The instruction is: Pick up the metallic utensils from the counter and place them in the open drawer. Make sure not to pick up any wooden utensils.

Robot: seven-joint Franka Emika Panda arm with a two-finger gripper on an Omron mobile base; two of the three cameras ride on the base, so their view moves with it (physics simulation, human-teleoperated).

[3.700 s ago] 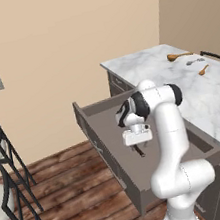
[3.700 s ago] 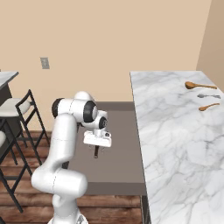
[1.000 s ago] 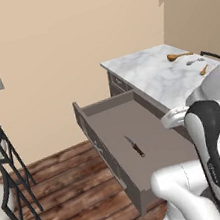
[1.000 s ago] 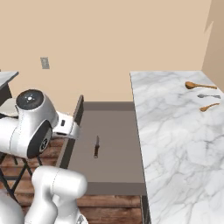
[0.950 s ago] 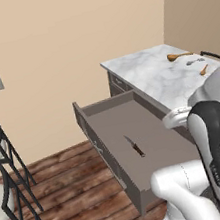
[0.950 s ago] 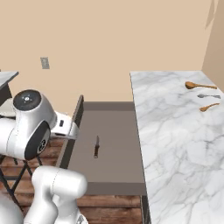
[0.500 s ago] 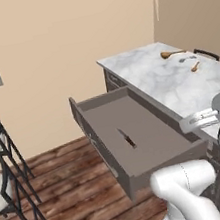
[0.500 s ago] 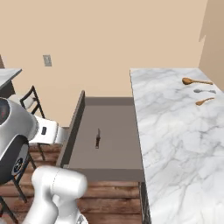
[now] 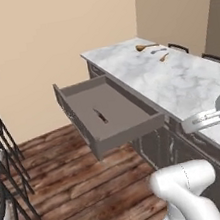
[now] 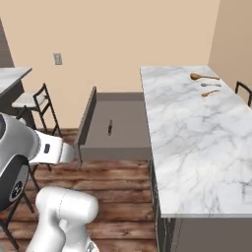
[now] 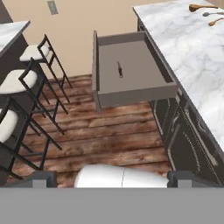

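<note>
Nearest the base, the end effector (image 11: 112, 186) hangs high above the wood floor (image 11: 109, 131), its two dark tips set wide apart with nothing between them.

Beyond it the open drawer (image 10: 115, 147) juts out to the left of the counter (image 10: 192, 142), a plain grey-brown box. On its floor lies the dark-handled utensil (image 10: 110, 127), small, slim and dark, so one metal piece is already put away.

Far along the white marble, near the back right corner, three pieces lie close together: the long wooden spoon (image 10: 203, 77) farthest, the silver spoon (image 10: 209, 84) just nearer, and the short wooden spoon (image 10: 210, 92) nearest. All are small here; the silver one is pale grey between two orange-brown neighbours.

I judge the silver spoon light, rigid and slick, lying flat on hard stone. A pinch across the thin handle near its middle looks best, coming straight down so the wooden spoons on either side stay untouched.
</note>
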